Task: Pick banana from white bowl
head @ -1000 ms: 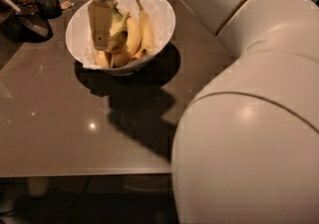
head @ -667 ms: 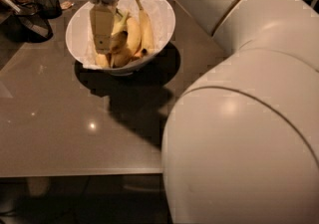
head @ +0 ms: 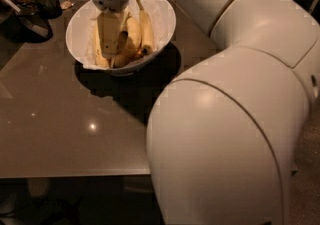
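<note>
One small change: my gripper is lower now than a second back, and it is more toward the middle of the bowl. The bowl is in the same spot on the table. The bananas look the same too, so none is lifted yet. My big white arm fills more of the view, because it bends to push the gripper down.

What does that mean? I think I am going down for the grab. The reach is nearly over, and the grab comes next.

My gripper is still above the bananas, on its way down to them. Its tip is still over the pile. One banana lies just below it, and one more leans along the wall of the bowl. I cannot tell if my gripper is spread wide or squeezed tight, since I see only its flat tan side. I cannot tell if a banana is caught in it either.

All the bananas are in the white bowl, on the crinkly paper. The bowl sits at the far end of the table.
</note>
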`<state>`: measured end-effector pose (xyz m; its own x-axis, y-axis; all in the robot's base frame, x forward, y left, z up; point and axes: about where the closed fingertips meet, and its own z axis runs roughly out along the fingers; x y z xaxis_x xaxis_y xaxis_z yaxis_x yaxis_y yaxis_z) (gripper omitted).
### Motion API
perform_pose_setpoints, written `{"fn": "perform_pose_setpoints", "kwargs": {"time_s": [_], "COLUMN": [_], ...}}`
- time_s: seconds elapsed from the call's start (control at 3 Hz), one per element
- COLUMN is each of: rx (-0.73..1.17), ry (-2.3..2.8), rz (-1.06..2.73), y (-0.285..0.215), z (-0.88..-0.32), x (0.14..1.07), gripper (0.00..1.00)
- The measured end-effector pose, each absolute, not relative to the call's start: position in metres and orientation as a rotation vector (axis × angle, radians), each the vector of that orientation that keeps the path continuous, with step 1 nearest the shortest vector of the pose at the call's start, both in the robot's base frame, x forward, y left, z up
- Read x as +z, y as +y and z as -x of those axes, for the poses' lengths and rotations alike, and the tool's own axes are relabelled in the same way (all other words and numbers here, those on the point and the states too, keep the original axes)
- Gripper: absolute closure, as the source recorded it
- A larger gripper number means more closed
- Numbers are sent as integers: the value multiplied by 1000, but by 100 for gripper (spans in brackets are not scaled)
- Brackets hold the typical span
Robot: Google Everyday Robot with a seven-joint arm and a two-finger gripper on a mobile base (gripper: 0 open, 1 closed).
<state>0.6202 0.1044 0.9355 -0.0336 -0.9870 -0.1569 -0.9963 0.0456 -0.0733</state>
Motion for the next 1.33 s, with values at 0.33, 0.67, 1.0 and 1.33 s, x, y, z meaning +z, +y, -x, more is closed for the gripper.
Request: {"fn": "perform_pose_setpoints", "kwargs": {"time_s": [0.33,0.67,1.0,1.33], "rx": [107,122,135,135], "ry": [2186,2216,2235,2235], "rz": [2050,2046,2054,2054], "y": [98,94,91,91], "z": [-625,-628,-630,-630], "x": [926,918,910,910], "gripper": [20,18,16,34]}}
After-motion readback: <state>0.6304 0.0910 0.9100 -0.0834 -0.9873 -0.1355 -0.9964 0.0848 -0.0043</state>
